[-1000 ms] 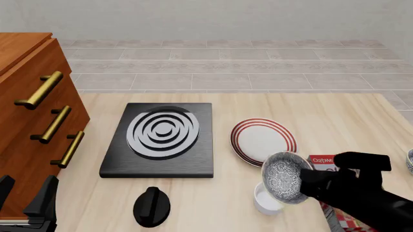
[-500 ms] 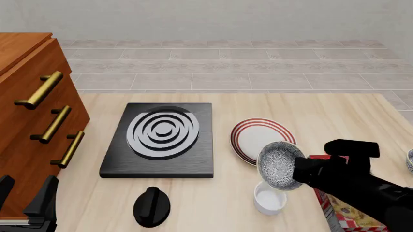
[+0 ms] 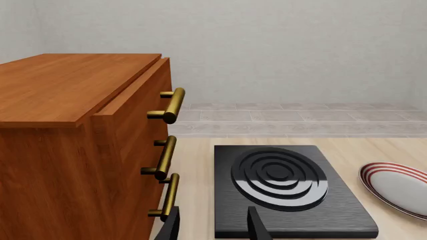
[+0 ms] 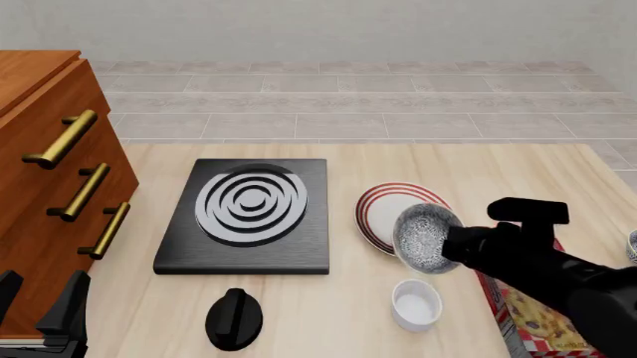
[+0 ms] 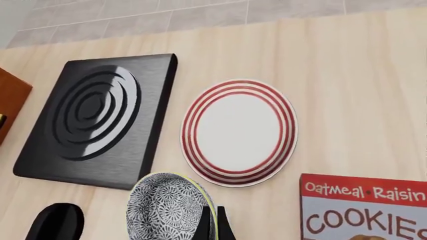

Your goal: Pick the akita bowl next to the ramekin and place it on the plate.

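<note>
Nearest of all, the left gripper [image 4: 45, 317] waits low by the wooden drawers [image 4: 50, 171], and in the left wrist view its two fingers [image 3: 255, 226] stand apart with nothing between them. A black knob [image 4: 234, 318] lies on the table [image 4: 518, 171] just beside it.

A bit farther in sits the ramekin [image 4: 416, 304], alone on the wood. Beside it lies a cookie box [image 5: 363, 210].

Above the ramekin hangs the akita bowl [image 4: 426, 239] — up in the air, tipped on its side so its speckled inside faces the camera. It hangs over the near edge of the plate [image 4: 390, 210], not yet on it. The right gripper [image 4: 450, 246] is squeezed tight on the bowl's rim; in the right wrist view the thin edge of the bowl [image 5: 170, 210] runs between the dark fingers [image 5: 221, 227].

The bowl looks hard and stiff, like pottery, so it will not bend. It is probably light but smooth and slippery, and it could crack if dropped. The rim is the good place to pinch — one finger inside, one outside — as the gripper does now. Because it is tilted, it should be turned flat before letting go.

Farthest away is the black stove plate [image 4: 249, 216] with grey rings
</note>
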